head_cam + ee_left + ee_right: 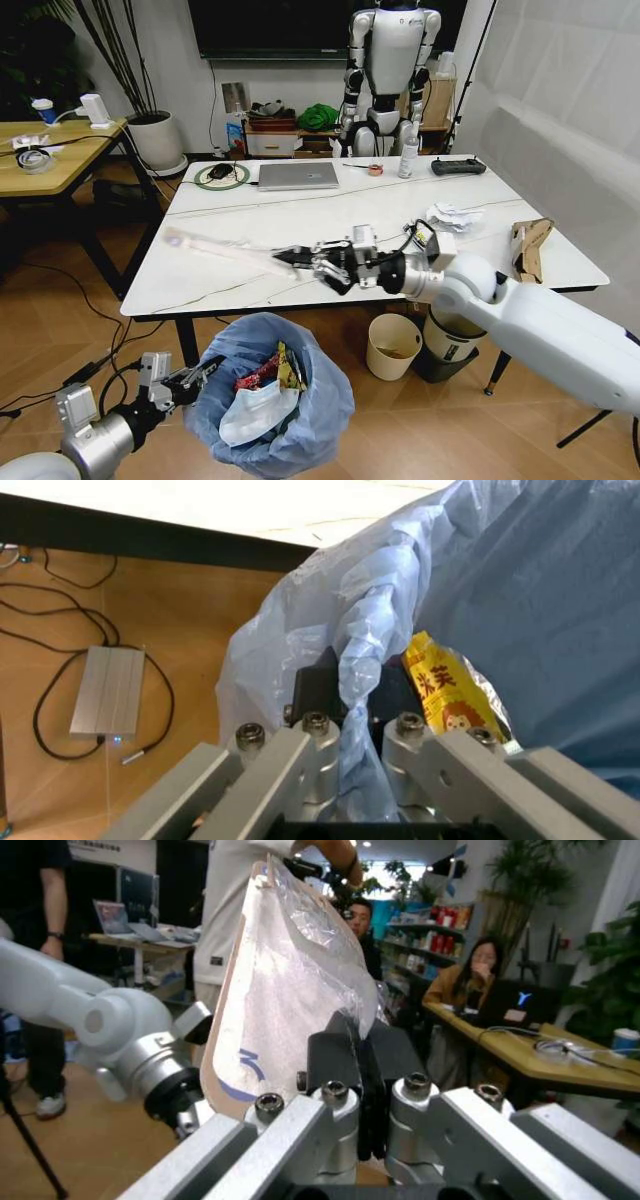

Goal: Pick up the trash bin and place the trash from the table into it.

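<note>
The trash bin (270,400), lined with a crinkled light-blue bag (520,592), hangs below the table's front edge. My left gripper (195,378) is shut at its rim, its fingers (318,694) pinching only the gathered bag. Red and yellow wrappers (270,368) and pale paper (255,412) lie inside, and the yellow wrapper (445,690) sits close to the pinched bag. My right gripper (300,258) is shut on a long flat clear plastic wrapper (215,247) held level over the table's (300,215) front edge, above the bin. The wrapper (290,982) sticks out past the fingers (335,1057).
Crumpled white paper (452,216) and a torn brown cardboard box (528,245) lie at the table's right. A grey laptop (298,175) and a spray bottle (408,155) stand at the far edge. A cream bin (393,346) and a black-rimmed bin (448,345) stand underneath. A wooden table (50,150) is at the left.
</note>
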Tool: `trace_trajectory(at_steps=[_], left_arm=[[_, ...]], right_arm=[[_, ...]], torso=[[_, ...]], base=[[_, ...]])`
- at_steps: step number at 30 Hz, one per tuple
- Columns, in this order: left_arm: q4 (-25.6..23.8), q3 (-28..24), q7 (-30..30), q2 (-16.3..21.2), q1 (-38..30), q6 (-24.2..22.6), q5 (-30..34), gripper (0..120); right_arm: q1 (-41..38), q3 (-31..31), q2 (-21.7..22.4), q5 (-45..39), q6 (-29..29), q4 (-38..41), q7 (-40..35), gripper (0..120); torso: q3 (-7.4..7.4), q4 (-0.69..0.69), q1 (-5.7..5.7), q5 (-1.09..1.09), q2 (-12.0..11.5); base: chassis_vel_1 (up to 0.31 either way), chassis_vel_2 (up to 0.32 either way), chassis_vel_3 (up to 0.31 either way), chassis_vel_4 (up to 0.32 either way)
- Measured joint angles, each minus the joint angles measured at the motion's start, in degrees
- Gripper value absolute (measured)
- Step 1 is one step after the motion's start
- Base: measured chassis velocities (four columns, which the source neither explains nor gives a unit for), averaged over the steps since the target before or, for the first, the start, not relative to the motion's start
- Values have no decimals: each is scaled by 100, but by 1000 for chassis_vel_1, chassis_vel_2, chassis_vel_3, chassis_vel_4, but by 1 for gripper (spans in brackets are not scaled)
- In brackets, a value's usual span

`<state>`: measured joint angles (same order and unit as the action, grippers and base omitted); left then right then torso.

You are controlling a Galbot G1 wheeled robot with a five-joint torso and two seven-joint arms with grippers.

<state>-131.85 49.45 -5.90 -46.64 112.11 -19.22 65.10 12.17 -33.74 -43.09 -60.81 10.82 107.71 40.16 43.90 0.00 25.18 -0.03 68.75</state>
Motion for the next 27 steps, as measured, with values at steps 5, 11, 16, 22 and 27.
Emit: trace_trajectory(at_steps=[5, 11, 16, 22, 27], left_arm=[[0, 16, 21, 6, -12, -3, 22, 0], [-38, 54, 88, 34, -9, -8, 55, 0], [-91, 94, 157, 59, 31, -16, 121, 0], [-171, 180, 249, 113, 149, -31, 207, 0], [-265, 310, 401, 208, 303, -58, 338, 0]], right_arm=[[-54, -375, 82, -31, 17, 94, 98, 0], [-37, -605, 191, -26, 20, 197, 157, 0], [0, -775, 133, -10, 44, 241, 86, 0], [154, -822, -60, 87, 58, 69, 27, 0], [295, -788, -82, 148, 56, -28, -6, 0]], torso=[[0, 0, 0, 1, 0], [0, -2, 0, 3, 0], [0, -1, 0, 3, 0], [0, 1, 0, 2, 0], [0, 0, 0, 2, 0]], base=[[0, 0, 0, 0], [0, 0, 0, 0], [0, 0, 0, 0], [0, 0, 0, 0], [0, 0, 0, 0]])
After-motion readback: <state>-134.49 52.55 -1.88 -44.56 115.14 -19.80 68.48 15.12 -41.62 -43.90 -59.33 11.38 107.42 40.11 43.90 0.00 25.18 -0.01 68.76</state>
